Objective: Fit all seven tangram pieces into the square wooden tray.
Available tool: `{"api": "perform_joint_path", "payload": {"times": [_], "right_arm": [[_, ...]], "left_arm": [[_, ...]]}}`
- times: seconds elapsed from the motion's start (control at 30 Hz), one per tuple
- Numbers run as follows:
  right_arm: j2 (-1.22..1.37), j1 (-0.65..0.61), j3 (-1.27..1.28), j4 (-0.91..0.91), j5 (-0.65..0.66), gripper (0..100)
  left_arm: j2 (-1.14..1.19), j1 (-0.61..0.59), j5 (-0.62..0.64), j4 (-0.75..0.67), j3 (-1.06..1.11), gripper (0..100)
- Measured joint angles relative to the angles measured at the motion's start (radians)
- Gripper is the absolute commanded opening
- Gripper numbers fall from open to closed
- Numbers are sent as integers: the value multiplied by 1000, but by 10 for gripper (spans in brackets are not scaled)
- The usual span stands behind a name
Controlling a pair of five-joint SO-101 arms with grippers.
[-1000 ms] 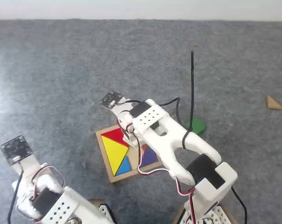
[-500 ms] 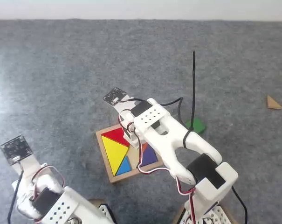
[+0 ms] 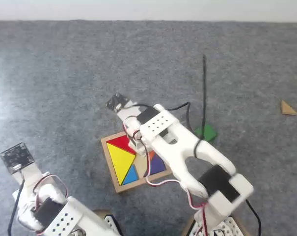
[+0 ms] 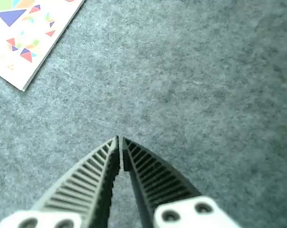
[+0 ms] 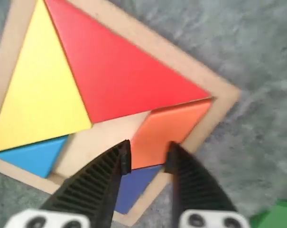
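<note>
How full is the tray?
Partly full: bare wood shows in the tray beside the orange piece, and a green piece lies outside.

End effector above orange piece

Tray flat on mat, rotated. Inside: big red triangle, big yellow triangle, small blue triangle, orange piece, purple piece; bare gap mid-tray. Green piece outside, near tray. Tan triangle well apart.

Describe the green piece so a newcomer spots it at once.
Find the square wooden tray. Right of it in the high view, beside the black cable, lies the green piece. It alone is green, and it sits outside the tray.
</note>
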Motion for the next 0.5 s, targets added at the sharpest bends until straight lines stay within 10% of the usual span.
{"api": "perform_joint_path", "payload": {"times": [0.5], "right_arm": [[-104, -232, 78, 43, -55, 12]], "left_arm": [[0, 0, 0, 0, 0, 15]]}}
